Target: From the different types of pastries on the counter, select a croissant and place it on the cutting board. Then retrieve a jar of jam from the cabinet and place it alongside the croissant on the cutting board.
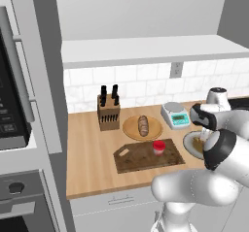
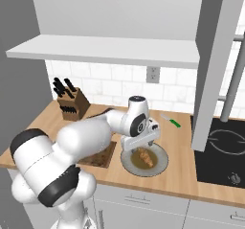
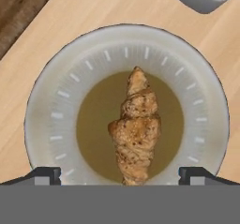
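The golden-tan croissant (image 3: 136, 129) lies lengthwise in a round grey plate (image 3: 51, 101) on the wooden counter (image 1: 90, 148). My gripper (image 3: 119, 175) hangs open just above it, one fingertip (image 3: 47, 175) on each side of the pastry's near end, touching nothing. From the right base view the gripper (image 2: 141, 147) points down over the croissant (image 2: 145, 157). The dark cutting board (image 1: 146, 157) lies left of the plate with the red-lidded jam jar (image 1: 158, 147) standing on its right part. The darker scored loaf (image 1: 143, 125) rests on a round light-wood plate (image 1: 130, 129).
A knife block (image 1: 108, 112) stands at the back left, a kitchen scale (image 1: 176, 114) behind the grey plate. A green-handled knife (image 2: 170, 120) lies near the backsplash. A stovetop (image 2: 221, 151) lies to the right, a cabinet shelf (image 1: 146, 49) overhead.
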You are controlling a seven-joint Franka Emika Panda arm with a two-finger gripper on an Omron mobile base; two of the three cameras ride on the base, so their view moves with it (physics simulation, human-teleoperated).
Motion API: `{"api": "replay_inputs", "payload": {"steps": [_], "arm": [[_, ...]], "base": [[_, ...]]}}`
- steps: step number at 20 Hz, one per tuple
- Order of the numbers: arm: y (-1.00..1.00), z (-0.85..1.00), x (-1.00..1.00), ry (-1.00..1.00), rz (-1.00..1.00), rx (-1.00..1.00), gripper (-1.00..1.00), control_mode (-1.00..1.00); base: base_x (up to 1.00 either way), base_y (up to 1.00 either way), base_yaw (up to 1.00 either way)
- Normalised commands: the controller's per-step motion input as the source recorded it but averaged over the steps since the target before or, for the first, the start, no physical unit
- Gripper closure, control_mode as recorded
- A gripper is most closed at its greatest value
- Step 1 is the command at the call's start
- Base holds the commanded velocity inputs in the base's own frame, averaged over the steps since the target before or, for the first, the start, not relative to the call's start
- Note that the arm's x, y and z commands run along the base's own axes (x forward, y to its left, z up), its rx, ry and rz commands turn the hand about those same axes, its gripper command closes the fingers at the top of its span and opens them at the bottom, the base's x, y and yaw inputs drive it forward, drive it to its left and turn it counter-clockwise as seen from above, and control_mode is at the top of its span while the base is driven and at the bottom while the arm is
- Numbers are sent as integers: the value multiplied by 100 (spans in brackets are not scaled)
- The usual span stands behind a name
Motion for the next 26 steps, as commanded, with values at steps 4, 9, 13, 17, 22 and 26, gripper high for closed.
{"api": "replay_inputs", "payload": {"steps": [4,9,13,17,22,26], "arm": [[-2,-13,14,0,0,0,-100,-100],[-8,-5,7,-1,0,3,-100,-100],[-11,-34,4,-8,0,0,-100,-100],[0,-22,1,0,0,0,-100,-100],[0,-8,3,0,0,0,-100,-100],[0,-6,0,0,0,0,-100,-100]], "base": [[0,0,0],[0,0,0],[0,0,0],[0,0,0],[0,0,0],[0,0,0]]}}
